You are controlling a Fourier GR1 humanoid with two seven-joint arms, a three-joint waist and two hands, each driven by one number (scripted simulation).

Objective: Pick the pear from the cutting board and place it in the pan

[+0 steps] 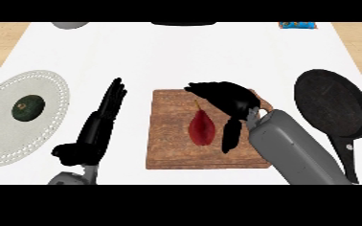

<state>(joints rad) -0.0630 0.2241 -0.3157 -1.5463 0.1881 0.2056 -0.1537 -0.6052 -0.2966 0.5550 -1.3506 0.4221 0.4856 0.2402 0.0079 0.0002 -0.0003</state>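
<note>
A dark red pear (202, 127) lies on the wooden cutting board (170, 143) in the middle of the counter, its stem pointing away from me. My right hand (226, 98) hovers over the board's right half, fingers spread above the pear's far end and thumb hanging down just right of the fruit, not closed on it. The black pan (326, 100) sits at the right, its handle running toward the lower edge. My left hand (102, 117) rests open to the left of the board, fingers straight and pointing away.
A white plate (50, 119) holding a dark green avocado (28, 107) stands at the left. At the far edge are a grey object (69, 25), a dark object (184, 23) and a blue packet (297, 26).
</note>
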